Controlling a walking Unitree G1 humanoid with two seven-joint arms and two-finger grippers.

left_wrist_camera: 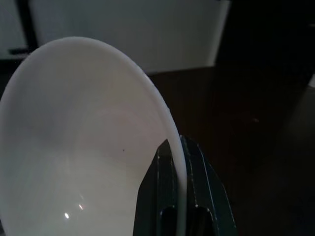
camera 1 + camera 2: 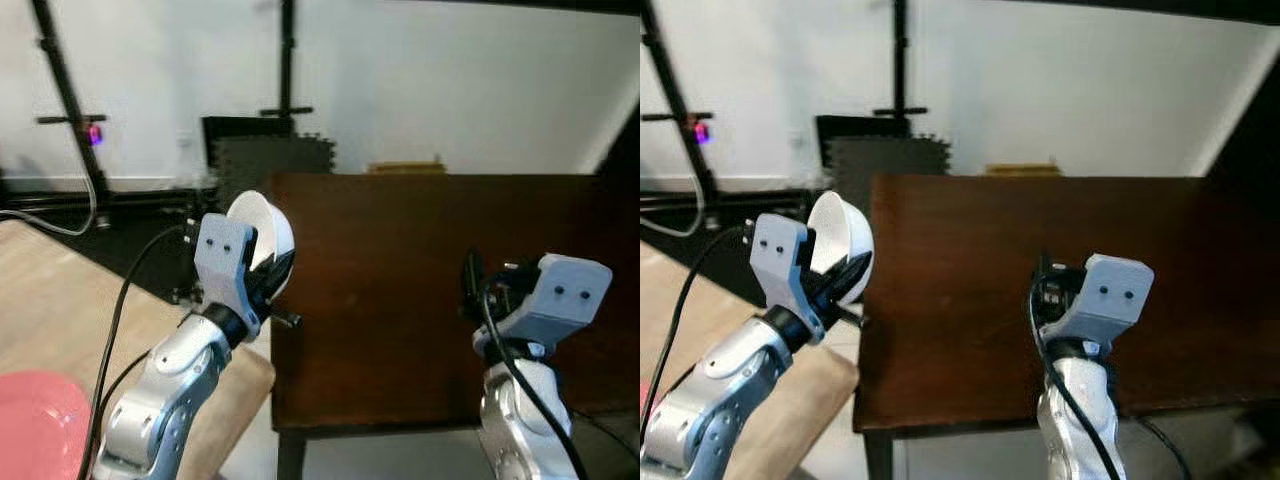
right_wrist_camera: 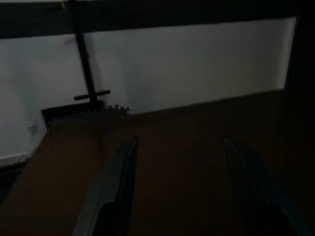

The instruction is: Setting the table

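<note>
Nearest to the camera, at the near left corner, a pink plate (image 2: 35, 420) lies on a light wooden surface (image 2: 40, 300). A black cable (image 2: 120, 310) runs over this surface toward the left arm.

To the right of it the left gripper (image 2: 272, 283) is raised at the left edge of the dark brown table (image 2: 400, 290). Its two black fingers (image 1: 170, 196) are closed narrow on the rim of a white bowl (image 2: 262, 232), one finger inside the rim and one outside. The bowl is held tilted on its side, with the opening turned toward the left, and it is in the air, not resting on the table. In the left wrist view the inside of the bowl is smooth and pale, and the table top is seen behind it.

Farther right, the right gripper (image 3: 179, 196) is held over the near right part of the table. Its fingers (image 3: 115, 182) stand wide apart with nothing between them, and they point across the table toward the far wall.

Behind the table stand a white wall (image 2: 450, 90), a black stand (image 2: 287, 80) and dark foam mats (image 2: 275, 155) that lean against the wall. At the far left there is another black pole (image 2: 65, 90) with a small purple light (image 2: 95, 133).
</note>
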